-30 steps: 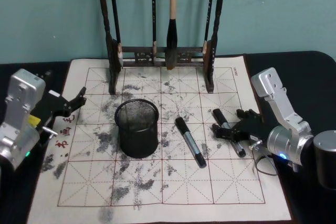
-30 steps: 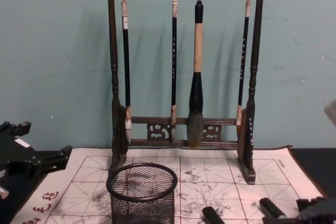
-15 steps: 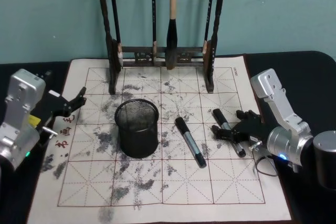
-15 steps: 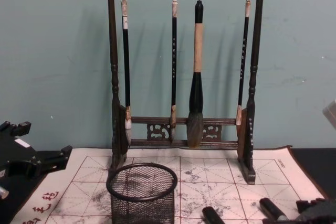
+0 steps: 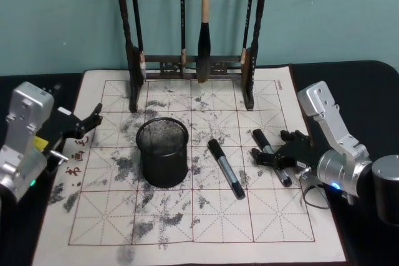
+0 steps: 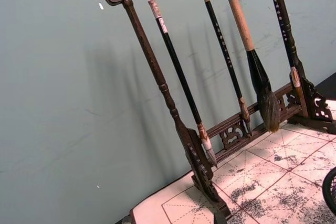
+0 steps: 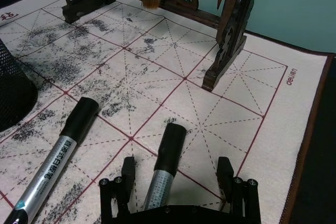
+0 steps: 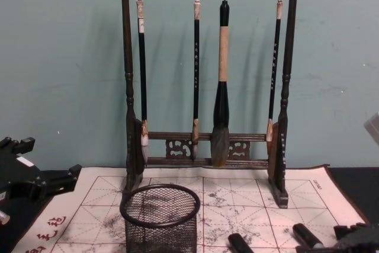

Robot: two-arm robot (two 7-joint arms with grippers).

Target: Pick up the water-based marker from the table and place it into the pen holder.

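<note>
R gripper [image 7: 176, 163] wide open, straddling marker [image 7: 169, 145] lying on mat [image 5: 206, 216]; fingers [image 7: 127, 169] not touching it. Pen holder [image 5: 163, 152] upright, well to the left; 2nd marker [image 5: 225, 168] between. L gripper [image 5: 87, 123] parked at mat's left edge.

On mat [image 5: 249, 222]: pen holder [image 5: 163, 152] left, markers [image 5: 225, 169] right; brush rack [image 5: 190, 63] behind.

A dark wooden brush rack [image 8: 128, 87] is set upright at the far end of a white felt calligraphy mat [image 5: 206, 216]. Four calligraphy brushes are hung from its top bar, the thickest one [image 8: 222, 87] second from the right. The mat is ruled in a red grid, blotched with grey ink stains, and printed with red characters [image 5: 78, 154] along its left edge. The mat is spread on a black bench [image 5: 361, 85], backed by a teal wall [image 5: 324, 10]. A grey metal cylinder [image 5: 386, 188] is stood at the right edge.
</note>
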